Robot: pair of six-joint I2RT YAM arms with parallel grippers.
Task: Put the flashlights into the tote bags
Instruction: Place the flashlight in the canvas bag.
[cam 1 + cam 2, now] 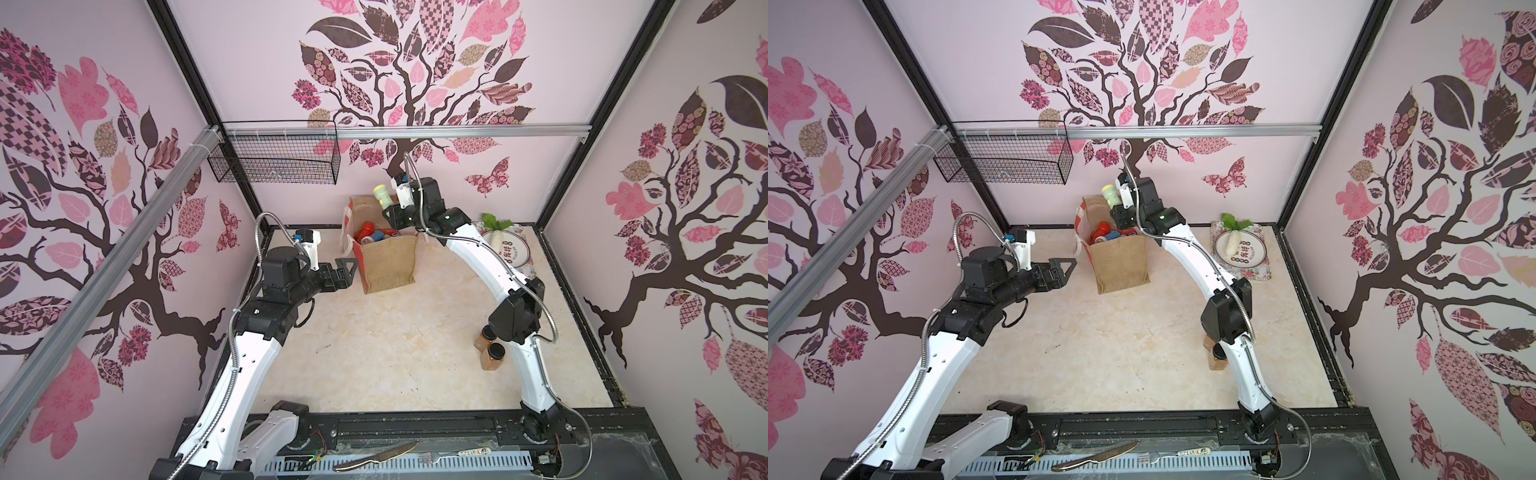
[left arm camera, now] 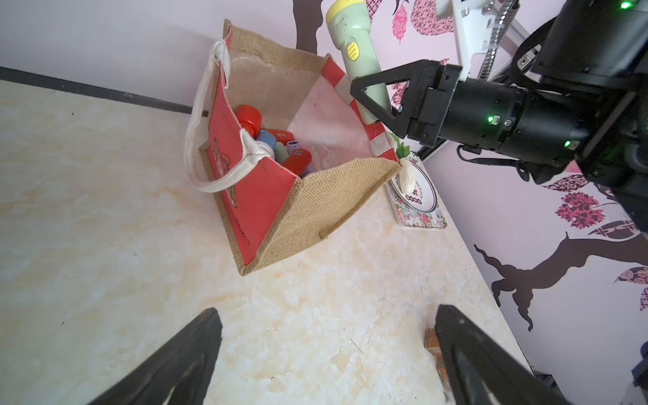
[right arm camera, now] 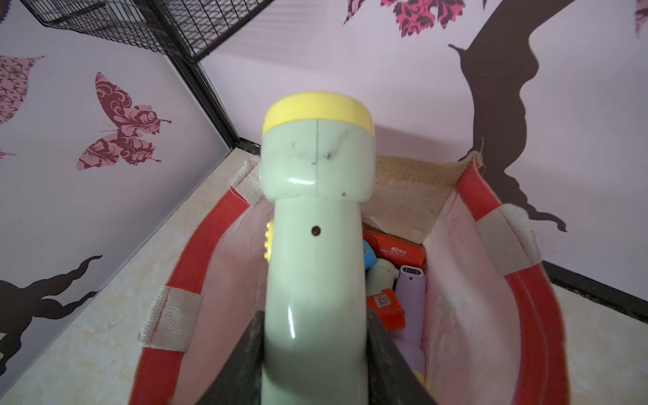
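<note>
Our right gripper [image 3: 314, 319] is clamped on the lower barrel of a pale green flashlight [image 3: 315, 168], one black finger pressed against each side of it. We carry the flashlight with its yellow-ringed head up and tilted, above the open mouth of the tote bag [image 2: 326, 196]. In the left wrist view its tail end sits close to the bag's red-and-white striped rim; we cannot tell if the two touch.

The bag stands upright on the pale marble-look table [image 1: 374, 353], near the back wall, with one white handle drooping over its red side. Down inside it we see other flashlights heaped together: a red one [image 2: 247, 119] with a round head, a second red one [image 3: 403, 249] with white lettering, a blue one [image 1: 378, 237] and a lilac one [image 3: 410, 291].

Our left gripper [image 2: 328, 315] is spread wide and holds nothing. In both top views it hangs above the table, just beside the bag and pointing toward it.

Off to the right of the bag, a white radish [image 1: 496, 239] with green leaves lies on a round plate [image 1: 515, 253], which sits on a flowered tray. Two amber jars [image 1: 492, 353] with black lids stand beside our right arm's elbow. A black wire basket [image 1: 274, 162] hangs from the rail on the back wall, and a knife [image 1: 374, 457] and fork [image 1: 453, 455] lie on the front ledge.
</note>
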